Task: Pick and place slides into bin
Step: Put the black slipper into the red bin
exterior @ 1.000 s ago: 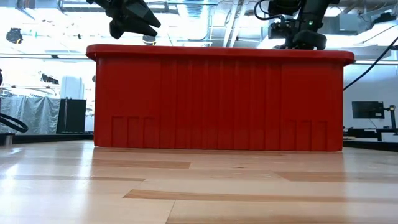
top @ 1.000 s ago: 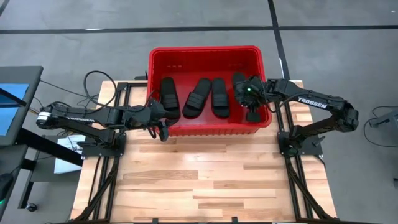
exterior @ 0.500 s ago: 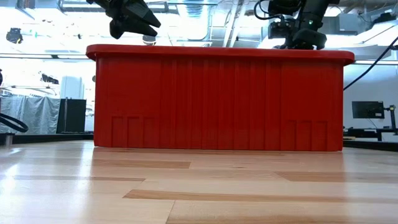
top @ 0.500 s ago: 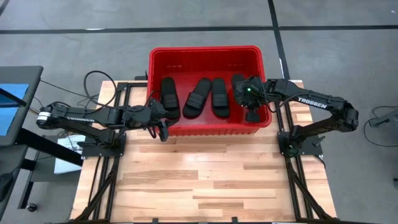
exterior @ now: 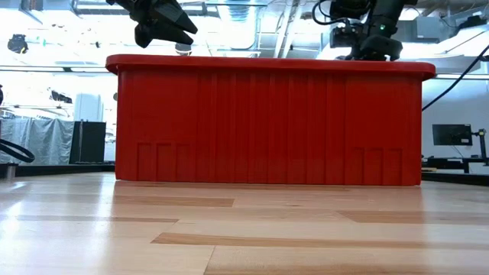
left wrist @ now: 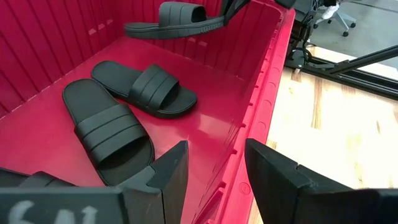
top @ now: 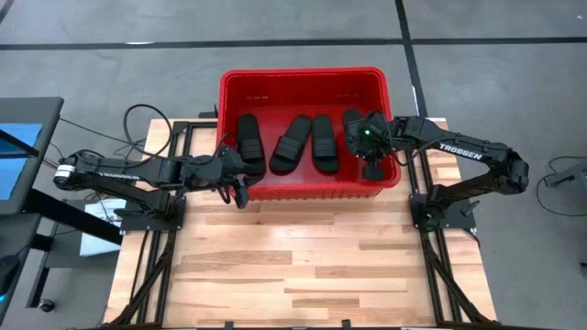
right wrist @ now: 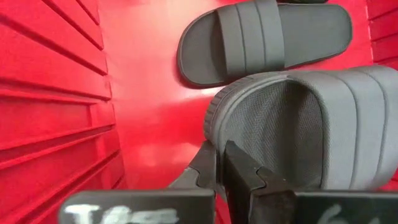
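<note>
The red bin (top: 303, 82) stands at the table's far middle. Three black slides lie flat on its floor: one at the left (top: 249, 142) and two in the middle (top: 292, 144) (top: 323, 142). My right gripper (top: 360, 137) is over the bin's right part, shut on the fourth slide (top: 352, 119), which also shows raised in the left wrist view (left wrist: 174, 18). My left gripper (left wrist: 214, 180) is open and empty above the bin's near rim (left wrist: 252, 134) at its left end, one finger on the inner side and one on the outer side. My right gripper pinches the rounded edge of the slide's sole (right wrist: 214, 127) at one end, between its two fingers (right wrist: 239, 171). The fingers slant down toward the table's left. The slide is lifted clear of the bin's floor, about level, strap (right wrist: 354, 118) up, reaching toward the far wall.
The bin's tall walls (exterior: 267, 122) hide its inside from the low view. Bare wooden table top (top: 303, 257) lies in front of the bin. Black frame rails (top: 156, 247) run along both table sides.
</note>
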### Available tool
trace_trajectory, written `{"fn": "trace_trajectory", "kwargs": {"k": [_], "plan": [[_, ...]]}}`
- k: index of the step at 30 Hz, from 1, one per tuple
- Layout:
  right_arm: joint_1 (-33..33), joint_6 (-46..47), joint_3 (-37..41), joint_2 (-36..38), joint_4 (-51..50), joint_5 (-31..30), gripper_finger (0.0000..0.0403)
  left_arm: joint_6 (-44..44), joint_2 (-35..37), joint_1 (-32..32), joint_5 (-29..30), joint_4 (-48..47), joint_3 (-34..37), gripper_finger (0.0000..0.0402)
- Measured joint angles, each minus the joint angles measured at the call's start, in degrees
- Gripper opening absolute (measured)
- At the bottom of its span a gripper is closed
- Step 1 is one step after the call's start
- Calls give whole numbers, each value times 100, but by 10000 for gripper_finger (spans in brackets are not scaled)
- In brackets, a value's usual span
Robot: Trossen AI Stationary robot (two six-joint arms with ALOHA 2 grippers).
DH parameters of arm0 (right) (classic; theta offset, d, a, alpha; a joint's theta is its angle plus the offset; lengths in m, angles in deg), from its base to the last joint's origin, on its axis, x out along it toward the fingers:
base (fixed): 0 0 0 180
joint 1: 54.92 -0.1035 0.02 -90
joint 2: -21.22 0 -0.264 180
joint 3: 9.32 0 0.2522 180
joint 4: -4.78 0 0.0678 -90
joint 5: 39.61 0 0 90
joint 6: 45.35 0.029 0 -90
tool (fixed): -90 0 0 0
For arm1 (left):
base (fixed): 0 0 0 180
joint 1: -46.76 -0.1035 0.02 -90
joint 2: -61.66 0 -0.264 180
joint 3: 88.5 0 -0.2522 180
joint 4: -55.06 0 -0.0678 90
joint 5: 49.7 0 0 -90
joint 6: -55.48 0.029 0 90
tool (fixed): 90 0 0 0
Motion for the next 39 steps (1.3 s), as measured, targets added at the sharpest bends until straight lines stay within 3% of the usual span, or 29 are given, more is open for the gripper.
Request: {"fn": "trace_trajectory", "kwargs": {"k": [26,39], "plan": [[6,55,-2,-2,-271,39,0,0,-1,1,0,-1,0,148],[494,-289,-2,-2,-213,282,0,-1,1,0,0,1,0,148]]}}
